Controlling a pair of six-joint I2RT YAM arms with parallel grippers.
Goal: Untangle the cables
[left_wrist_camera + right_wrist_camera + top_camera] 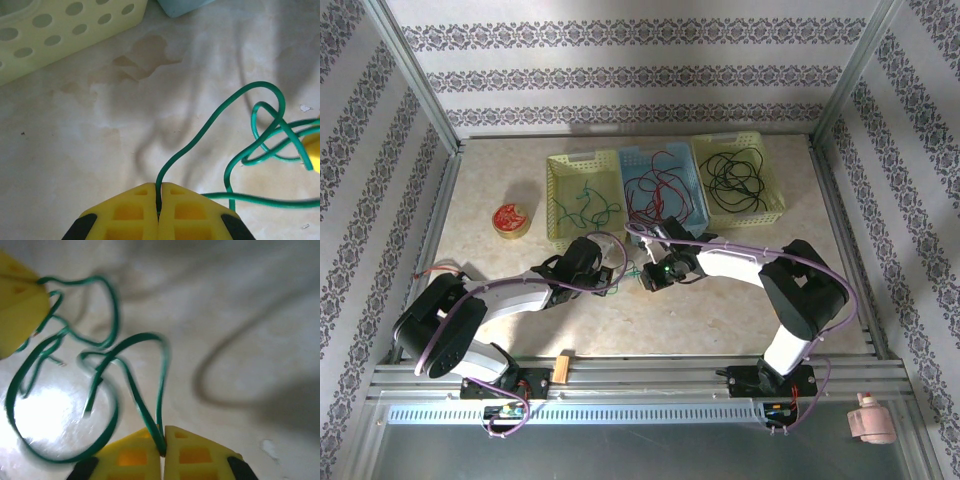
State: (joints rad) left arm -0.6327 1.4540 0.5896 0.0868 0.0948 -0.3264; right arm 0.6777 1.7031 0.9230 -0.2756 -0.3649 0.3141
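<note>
1. Clamped shut, left gripper point(159, 192) pinches one green cable point(265, 201).
2. Likewise closed, right gripper point(163, 437) grips the green cable too, which lies looped on the desk point(740, 300) between both grippers.
3. Three baskets stand behind: left basket point(555, 200) holds green cables point(588, 205), middle basket point(698, 195) red cables point(655, 185), right basket point(775, 180) black cables point(735, 178).

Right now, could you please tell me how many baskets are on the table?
3, in a far row: left yellow basket, blue basket in the middle, right yellow basket. None looks hidden.
</note>
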